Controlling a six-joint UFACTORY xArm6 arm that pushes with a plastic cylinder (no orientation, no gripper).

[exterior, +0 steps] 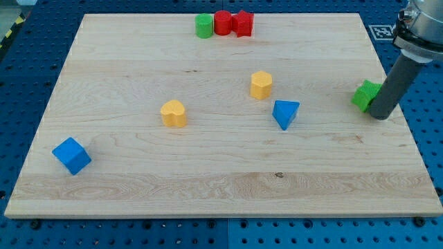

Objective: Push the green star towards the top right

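Note:
The green star (365,95) lies near the board's right edge, about mid-height in the view. My rod comes down from the view's top right, and my tip (379,115) rests on the board just to the right of and slightly below the star, touching or nearly touching it. The rod hides the star's right side.
A green cylinder (203,26), a red cylinder (223,23) and a red star (243,23) sit in a row at the top edge. A yellow hexagon block (261,85), a yellow heart-like block (174,113), a blue triangle (285,113) and a blue cube (71,155) lie on the wooden board (208,180).

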